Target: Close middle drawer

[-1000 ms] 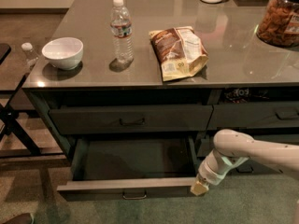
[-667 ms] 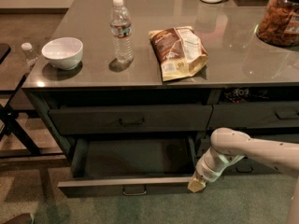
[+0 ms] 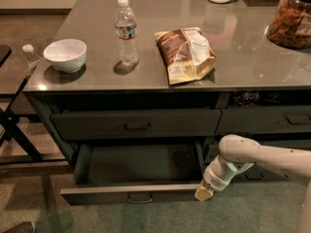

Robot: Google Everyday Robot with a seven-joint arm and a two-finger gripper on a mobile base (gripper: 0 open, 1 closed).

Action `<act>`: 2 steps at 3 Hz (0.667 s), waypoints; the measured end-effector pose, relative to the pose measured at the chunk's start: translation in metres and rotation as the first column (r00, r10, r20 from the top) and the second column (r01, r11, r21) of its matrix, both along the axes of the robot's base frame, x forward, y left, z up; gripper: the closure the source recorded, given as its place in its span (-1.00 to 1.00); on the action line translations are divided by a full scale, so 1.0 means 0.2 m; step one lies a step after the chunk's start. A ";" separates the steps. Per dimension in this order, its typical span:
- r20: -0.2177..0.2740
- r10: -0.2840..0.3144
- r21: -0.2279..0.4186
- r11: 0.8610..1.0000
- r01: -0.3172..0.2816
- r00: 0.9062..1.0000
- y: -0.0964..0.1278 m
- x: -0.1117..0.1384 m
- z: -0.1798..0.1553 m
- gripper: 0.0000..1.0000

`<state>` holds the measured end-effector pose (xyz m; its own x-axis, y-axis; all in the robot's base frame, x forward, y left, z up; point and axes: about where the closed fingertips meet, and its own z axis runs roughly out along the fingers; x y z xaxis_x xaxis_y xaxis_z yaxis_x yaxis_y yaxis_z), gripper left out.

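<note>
Fingers (image 3: 204,192) of the gripper (image 3: 204,193) looked pressed together into one tan block, no gap showing between them, and they had hold of nothing. That block sat low at the near right of the cabinet, right at the right end of the middle drawer (image 3: 121,192); whether it actually touched the front panel I could not tell. The white arm (image 3: 265,158) reached in from the right edge and bent down to it.

The middle drawer stood pulled well out toward the near side, its slim front panel low over the green carpet (image 3: 43,212) and its shallow dark box open to view, nothing visible in it. Its small bar handle (image 3: 140,198) sat at the middle of the panel, well left of the fingers. Above it the upper drawer (image 3: 136,124) was shut flush with the cabinet face.

On the grey countertop (image 3: 243,62) sat a white bowl (image 3: 65,55) at the left, a water bottle (image 3: 127,32) upright just right of it, a snack bag (image 3: 187,55) lying flat near the middle, and a jar (image 3: 291,18) at the far right
</note>
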<state>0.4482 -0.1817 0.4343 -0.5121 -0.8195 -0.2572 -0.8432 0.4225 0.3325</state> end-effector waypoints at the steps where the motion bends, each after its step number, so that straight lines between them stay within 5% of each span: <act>1: 0.027 -0.011 0.010 1.000 0.011 1.000 0.02 0.05 -0.02 1.00; 2: 0.107 -0.008 0.008 1.000 0.007 0.994 0.05 0.21 0.02 1.00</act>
